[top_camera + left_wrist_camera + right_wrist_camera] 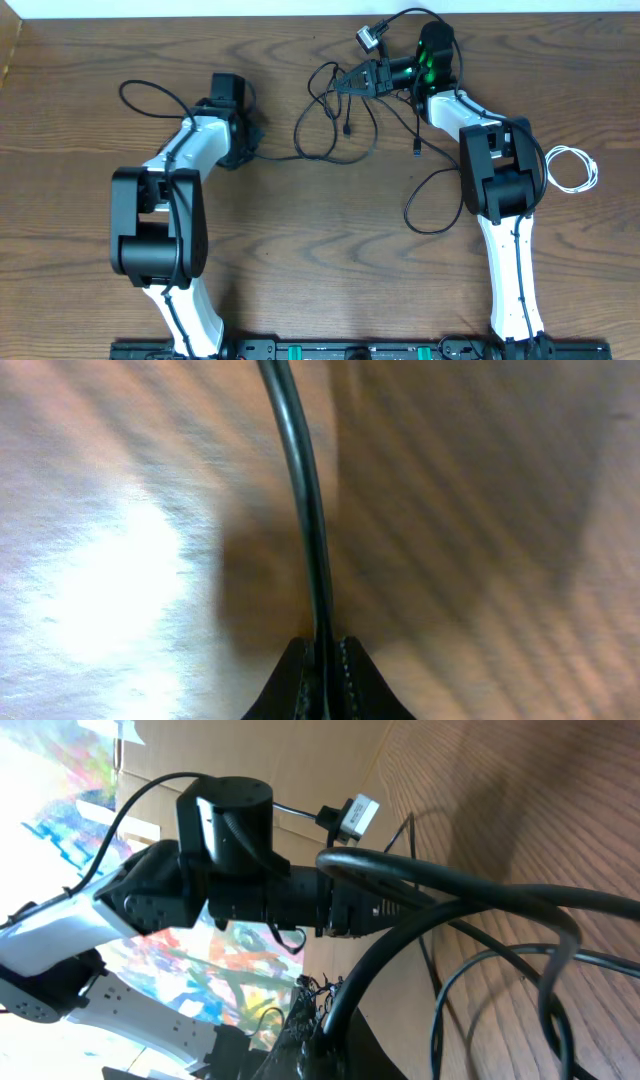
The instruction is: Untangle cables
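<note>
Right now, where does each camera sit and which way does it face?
Overhead: above the table, looking straight down; left arm and right arm whole, tangle between them.
Left wrist: facing the tabletop close up; left gripper pinches a black cable.
Right wrist: rolled sideways, looking across the table; right gripper at bottom, left arm beyond.
Shared: overhead and right wrist both show tangle and left arm.
</note>
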### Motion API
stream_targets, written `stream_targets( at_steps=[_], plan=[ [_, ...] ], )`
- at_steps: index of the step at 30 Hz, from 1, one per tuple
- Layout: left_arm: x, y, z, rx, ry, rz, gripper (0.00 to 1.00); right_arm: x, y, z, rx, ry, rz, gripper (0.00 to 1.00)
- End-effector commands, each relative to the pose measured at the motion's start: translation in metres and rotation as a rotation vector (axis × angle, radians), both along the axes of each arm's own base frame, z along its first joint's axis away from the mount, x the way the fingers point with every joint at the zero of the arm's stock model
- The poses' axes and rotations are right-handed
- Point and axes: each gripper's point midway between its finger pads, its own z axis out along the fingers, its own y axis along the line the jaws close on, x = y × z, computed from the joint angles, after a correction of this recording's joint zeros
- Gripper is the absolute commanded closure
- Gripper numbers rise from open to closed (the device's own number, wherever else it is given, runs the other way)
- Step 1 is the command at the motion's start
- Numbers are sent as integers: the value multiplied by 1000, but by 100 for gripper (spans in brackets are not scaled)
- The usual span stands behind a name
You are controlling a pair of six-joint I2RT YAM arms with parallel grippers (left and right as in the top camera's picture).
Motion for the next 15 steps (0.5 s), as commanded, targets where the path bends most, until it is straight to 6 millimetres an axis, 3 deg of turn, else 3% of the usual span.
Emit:
stream_targets(
  at_steps=[1, 6, 10, 15],
  plan=[
    [-13, 26, 11, 18, 25, 17, 93, -1, -1, 9, 10, -46, -1, 99],
    [-23, 55, 70, 30, -47, 57, 93, -1, -1, 8, 14, -67, -1, 99],
    [-42, 103, 164, 59, -249, 177, 93, -1, -1, 8, 14, -66, -1, 99],
    [-74, 147, 231, 106, -420, 310, 93, 1, -4, 8, 13, -67, -8, 99]
  ],
)
